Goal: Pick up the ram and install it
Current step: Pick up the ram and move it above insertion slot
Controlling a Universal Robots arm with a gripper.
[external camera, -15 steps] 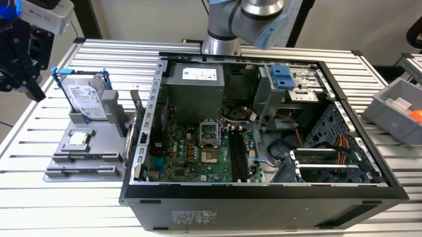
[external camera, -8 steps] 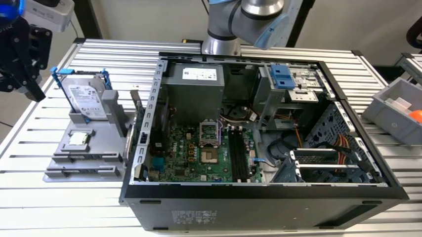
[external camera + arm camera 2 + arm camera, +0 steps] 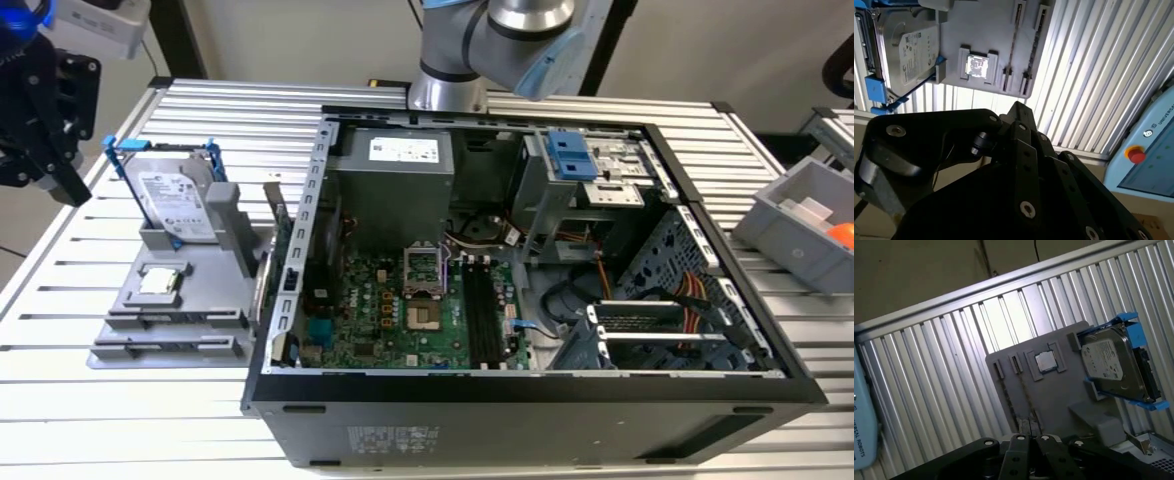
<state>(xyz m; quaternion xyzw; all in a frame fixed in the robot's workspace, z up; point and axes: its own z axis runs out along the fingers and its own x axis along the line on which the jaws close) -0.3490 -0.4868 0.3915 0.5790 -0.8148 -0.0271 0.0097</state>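
Note:
My black gripper point(image 3: 60, 178) hangs high over the table's edge at the exterior view's left, apart from the grey fixture plate point(image 3: 134, 290). In the first wrist view its fingers point(image 3: 1024, 432) stand close together with nothing seen between them. I cannot pick out the ram for certain. The plate's two long narrow slots point(image 3: 1013, 45) show as thin dark lines in both wrist views point(image 3: 1024, 400) and as low grey rails point(image 3: 174, 320) in the exterior view. The open computer case point(image 3: 287, 300) lies mid-table, with long black memory sockets point(image 3: 487, 310) on its green motherboard point(image 3: 387, 310).
On the fixture plate stand a silver hard drive in a blue frame point(image 3: 174, 195) and a small square processor chip point(image 3: 160, 281). A grey bin point(image 3: 801, 225) with an orange item sits at the exterior view's right. A pale blue pendant with a red button point(image 3: 1136, 155) lies beyond the table edge.

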